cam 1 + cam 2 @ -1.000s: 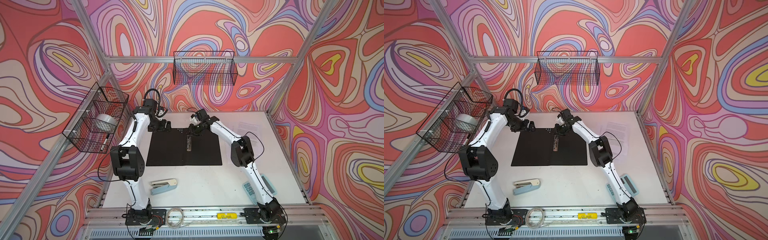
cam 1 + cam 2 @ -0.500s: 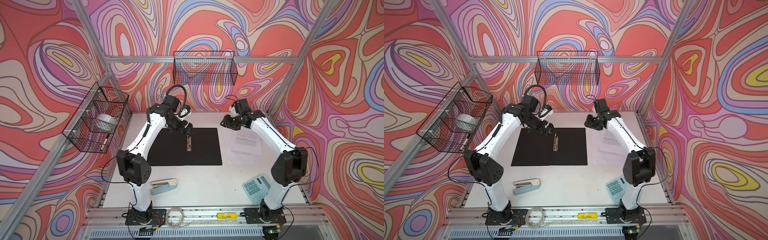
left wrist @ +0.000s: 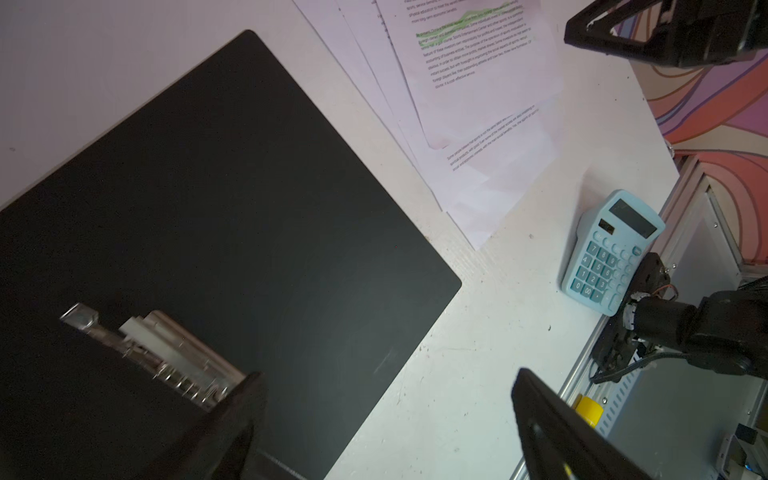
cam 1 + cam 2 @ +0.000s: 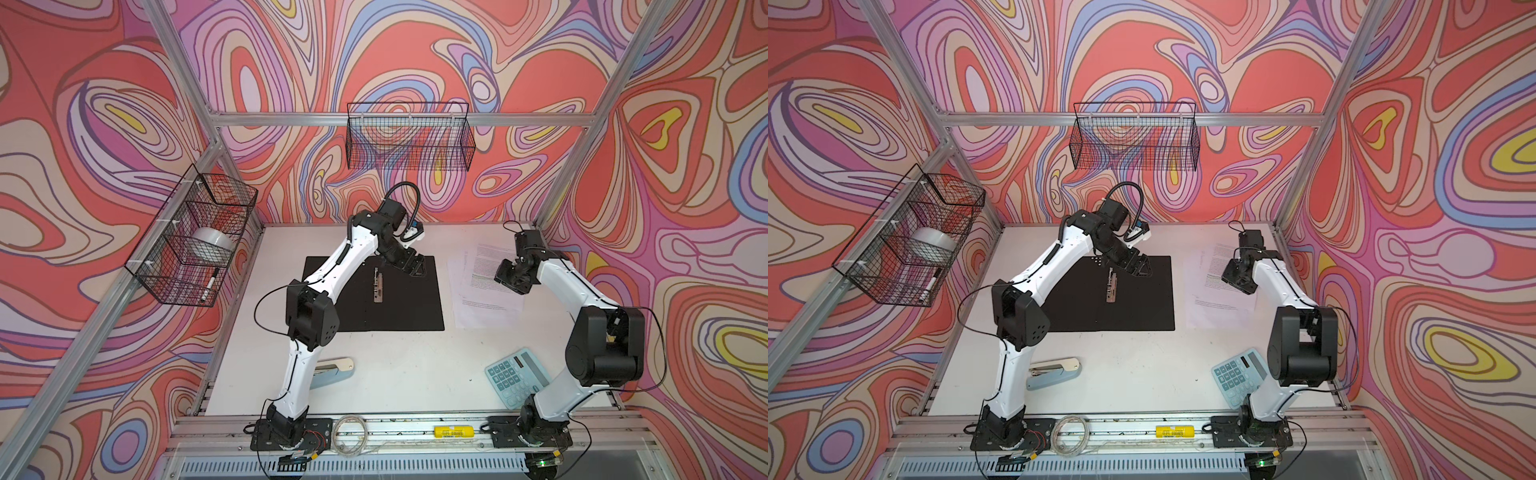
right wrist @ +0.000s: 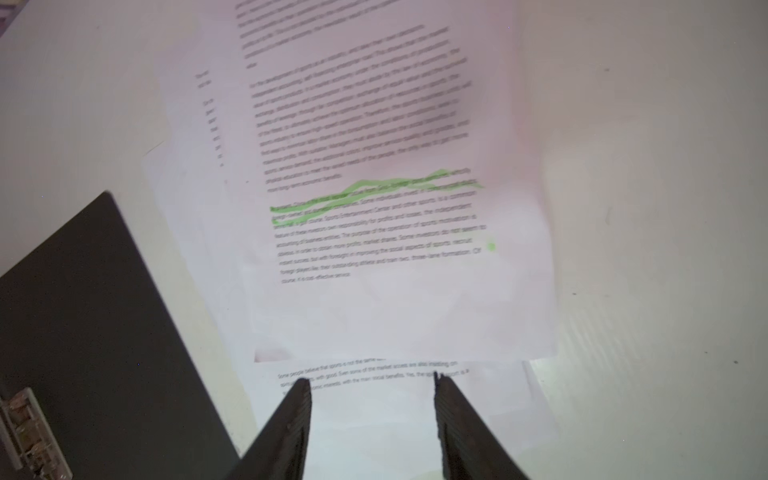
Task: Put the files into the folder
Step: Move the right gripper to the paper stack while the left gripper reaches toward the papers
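The left claw (image 4: 413,268) gapes above the folder (image 4: 407,303); the right claw (image 5: 372,380) (also spread) above the files (image 5: 374,166).

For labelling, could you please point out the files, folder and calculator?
files (image 4: 476,266): in a top view, on the printed top sheet.
folder (image 4: 411,299): in a top view, bare black inside.
calculator (image 4: 513,380): in a top view, keypad.
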`<control>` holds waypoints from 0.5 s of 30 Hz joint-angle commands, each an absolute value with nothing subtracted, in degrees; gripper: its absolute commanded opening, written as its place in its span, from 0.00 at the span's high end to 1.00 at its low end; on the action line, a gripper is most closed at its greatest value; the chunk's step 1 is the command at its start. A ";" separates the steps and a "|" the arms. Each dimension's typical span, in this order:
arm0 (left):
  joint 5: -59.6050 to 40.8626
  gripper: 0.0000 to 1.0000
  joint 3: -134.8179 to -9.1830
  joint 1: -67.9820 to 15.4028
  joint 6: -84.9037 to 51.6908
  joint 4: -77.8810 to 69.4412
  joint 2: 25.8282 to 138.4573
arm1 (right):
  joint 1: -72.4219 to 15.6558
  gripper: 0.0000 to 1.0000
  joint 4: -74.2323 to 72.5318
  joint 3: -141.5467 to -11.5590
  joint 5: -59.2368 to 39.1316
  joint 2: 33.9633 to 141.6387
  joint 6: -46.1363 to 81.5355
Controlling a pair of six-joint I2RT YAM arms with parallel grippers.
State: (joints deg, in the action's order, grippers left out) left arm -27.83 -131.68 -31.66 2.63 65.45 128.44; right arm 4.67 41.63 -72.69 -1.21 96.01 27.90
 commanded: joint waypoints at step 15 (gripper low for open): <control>-35.13 0.16 -138.17 -38.76 -5.36 56.23 141.11 | 18.11 0.49 31.74 -68.84 -4.03 100.35 30.24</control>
